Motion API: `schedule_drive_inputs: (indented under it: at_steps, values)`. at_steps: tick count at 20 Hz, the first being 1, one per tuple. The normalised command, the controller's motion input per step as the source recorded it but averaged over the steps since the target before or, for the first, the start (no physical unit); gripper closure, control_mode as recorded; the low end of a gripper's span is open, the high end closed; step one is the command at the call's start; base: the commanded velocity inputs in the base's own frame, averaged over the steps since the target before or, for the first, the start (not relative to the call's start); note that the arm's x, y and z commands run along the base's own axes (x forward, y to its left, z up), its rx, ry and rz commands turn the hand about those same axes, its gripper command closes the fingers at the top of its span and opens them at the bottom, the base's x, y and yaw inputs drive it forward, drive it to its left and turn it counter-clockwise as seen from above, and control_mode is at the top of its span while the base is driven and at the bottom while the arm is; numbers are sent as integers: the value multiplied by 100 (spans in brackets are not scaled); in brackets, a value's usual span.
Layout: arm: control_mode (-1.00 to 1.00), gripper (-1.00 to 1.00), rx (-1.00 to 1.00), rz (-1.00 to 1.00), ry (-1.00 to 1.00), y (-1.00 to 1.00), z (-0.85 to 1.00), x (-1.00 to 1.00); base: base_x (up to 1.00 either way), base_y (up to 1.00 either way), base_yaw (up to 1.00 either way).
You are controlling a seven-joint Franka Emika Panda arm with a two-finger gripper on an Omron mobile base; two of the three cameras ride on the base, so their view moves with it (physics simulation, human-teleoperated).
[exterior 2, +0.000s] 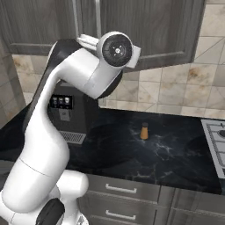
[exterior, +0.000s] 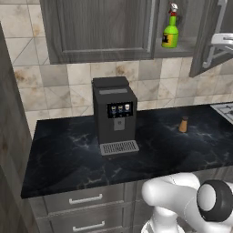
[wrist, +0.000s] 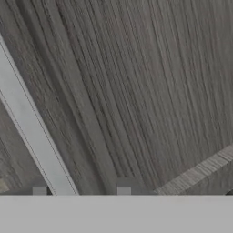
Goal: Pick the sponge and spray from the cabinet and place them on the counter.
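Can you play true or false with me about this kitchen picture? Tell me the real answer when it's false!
1. The bright green spray bottle with the red-and-white nozzle stands inside the open dark wood-grain cabinet. True.
2. The tiny orange-brown shaker sits on top of the coffee machine. False: it stands on the black marble-like counter, to the right of the dark grey coffee machine.
3. The spray bottle is lying on its side. False: it is upright.
4. The drawers below the counter have silver handles. True.
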Motion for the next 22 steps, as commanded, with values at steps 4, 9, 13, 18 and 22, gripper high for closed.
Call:
schedule_drive_inputs:
  at_steps: [4,9,13,18,22]
  values:
    - [-100,100,13,10,8,-77,-8,-4,0,0,0]
    - [-100,-100,8,9,5,-53,-6,-6,0,0,0]
    - [-100,-100,4,12,0,-40,0,-17,0,0,0]
    - [-100,-100,10,19,-2,-2,9,-4,0,0,0]
    - [-100,-100,4,26,-15,2,16,-10,0,0,0]
